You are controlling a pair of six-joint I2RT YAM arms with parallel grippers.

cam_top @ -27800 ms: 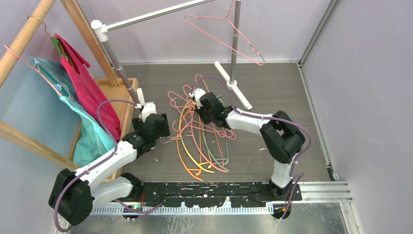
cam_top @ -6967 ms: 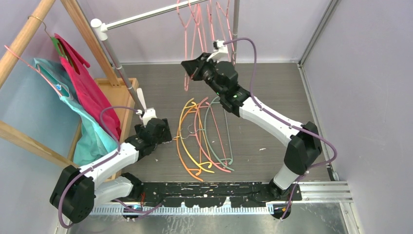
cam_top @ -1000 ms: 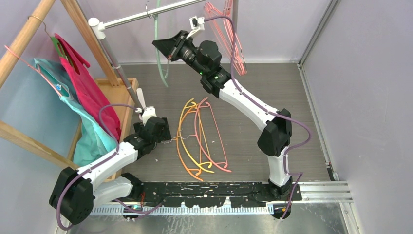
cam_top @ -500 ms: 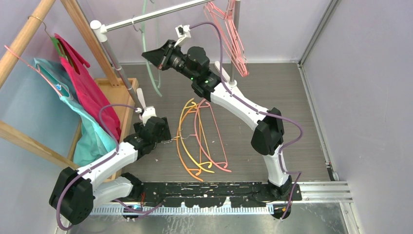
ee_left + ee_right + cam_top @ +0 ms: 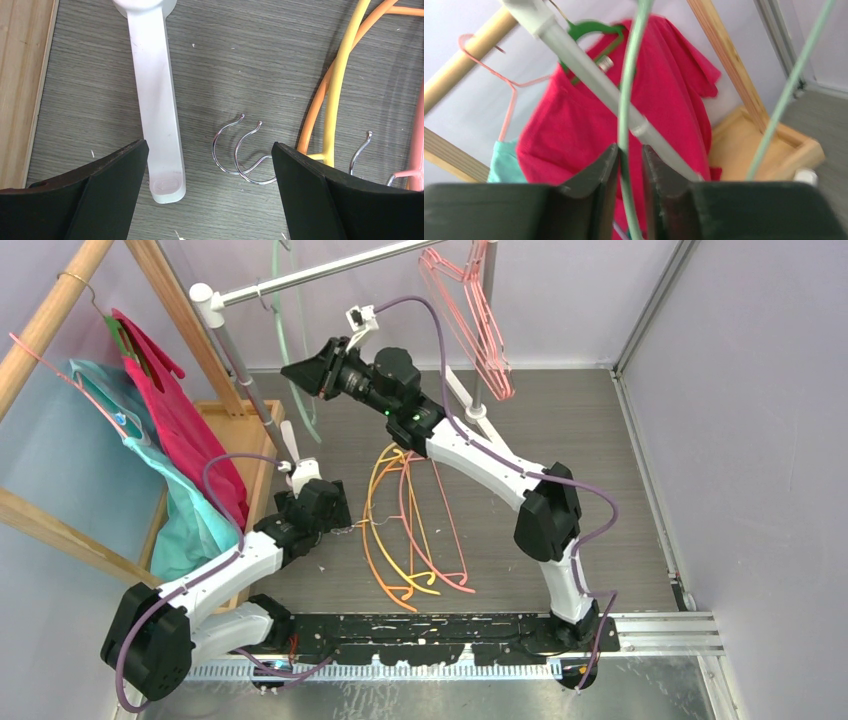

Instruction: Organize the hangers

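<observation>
**Up at the rail: right gripper opening around a green hanger**

Seen from the top camera, the right arm stretches from the lower right up to the upper middle of the frame. The right gripper [image 5: 293,370] points left, just below the metal rail [image 5: 330,265]. It is opening around the pale green hanger [image 5: 277,280], a thin curved rod hanging from the rail with its length running top to bottom. A bunch of pink wire hangers [image 5: 475,315] hangs at the rail's right end. Orange, yellow and pink floor hangers [image 5: 400,530] lie in the centre, lengthwise toward the arm bases. The left arm is folded low at the lower left, its left gripper [image 5: 322,508] just beside them.

From the left wrist, the left gripper [image 5: 207,150] has its jaws spread wide and holds nothing. Two silver hooks [image 5: 235,150] lie on the grey floor between them. A yellow hanger [image 5: 345,65] and an orange hanger [image 5: 320,110] curve up the right side, and a white foot [image 5: 155,100] lies at left.

From the right wrist, the right gripper [image 5: 630,155] is slightly open around the pale green hanger [image 5: 626,100], which runs nearly vertically. Its other limb slants at right. A magenta garment [image 5: 664,110] hangs behind.
</observation>
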